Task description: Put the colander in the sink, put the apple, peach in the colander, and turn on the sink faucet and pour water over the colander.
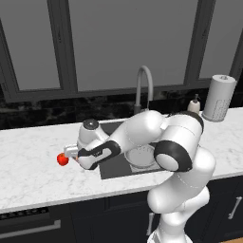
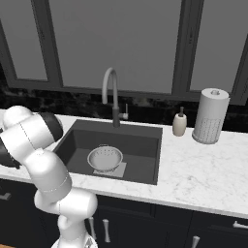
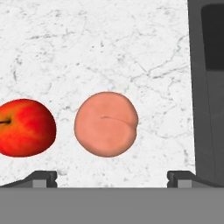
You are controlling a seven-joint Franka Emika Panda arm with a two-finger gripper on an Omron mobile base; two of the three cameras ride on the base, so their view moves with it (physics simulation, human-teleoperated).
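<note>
The colander (image 2: pixel 105 158) sits upright on the floor of the sink (image 2: pixel 145 140), also seen as the colander (image 1: pixel 142 157) behind my forearm. On the marble counter left of the basin lie the peach (image 3: pixel 106 124) and, beside it, the red apple (image 3: pixel 25 127). My gripper (image 3: pixel 112 177) hovers over the peach, open, its fingertips (image 3: pixel 41 177) spread wider than the fruit and holding nothing. From the left base, the gripper (image 1: pixel 69 154) is low beside the apple (image 1: pixel 62 159) and hides the peach. The faucet (image 2: pixel 112 92) arches over the basin's back edge; no water is running.
A white soap dispenser (image 2: pixel 179 123) and a paper towel roll (image 2: pixel 210 116) stand on the counter right of the sink. The dark sink rim (image 3: pixel 205 87) runs close to the peach's side. A dark window wall backs the counter.
</note>
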